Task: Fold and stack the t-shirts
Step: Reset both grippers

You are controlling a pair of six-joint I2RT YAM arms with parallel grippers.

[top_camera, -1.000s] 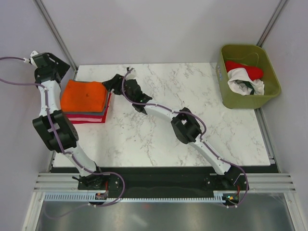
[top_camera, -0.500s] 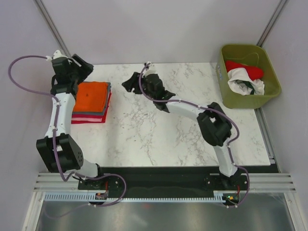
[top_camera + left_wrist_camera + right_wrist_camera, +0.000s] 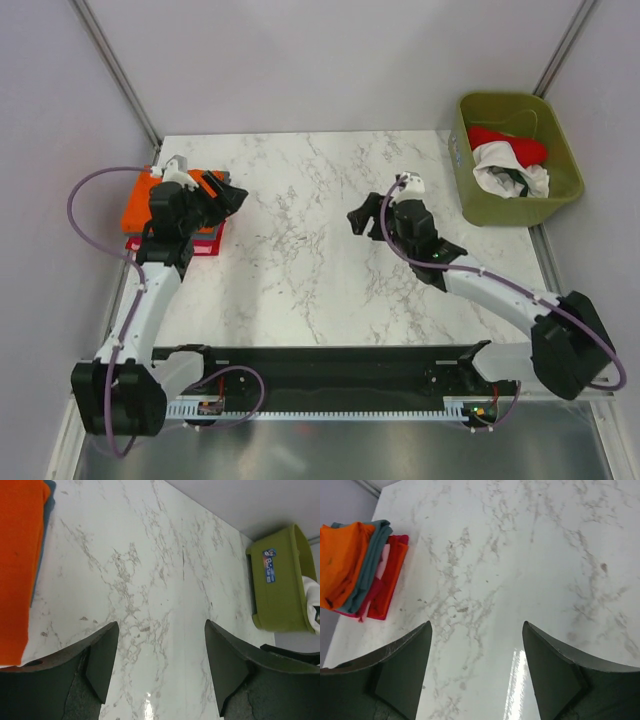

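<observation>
Two crumpled tees show in the bin (image 3: 505, 212) at two o'clock, a red tee (image 3: 512, 146) and a white tee (image 3: 515, 178); we judge them light, limp and best pinched at a bunched fold. At nine o'clock on the desk (image 3: 320, 270) lies the folded stack (image 3: 140, 203), orange topmost. Our left end effector (image 3: 162, 630) and right end effector (image 3: 476, 630) gape wide, empty.

One t-shirt stack (image 3: 141, 201), one bin (image 3: 521, 213), two grippers (image 3: 230, 195) (image 3: 360, 212)

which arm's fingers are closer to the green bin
Right. The right fingers hover over the table, left of the green bin; the left fingers are much further off, by the folded t-shirt stack at the far left.
</observation>
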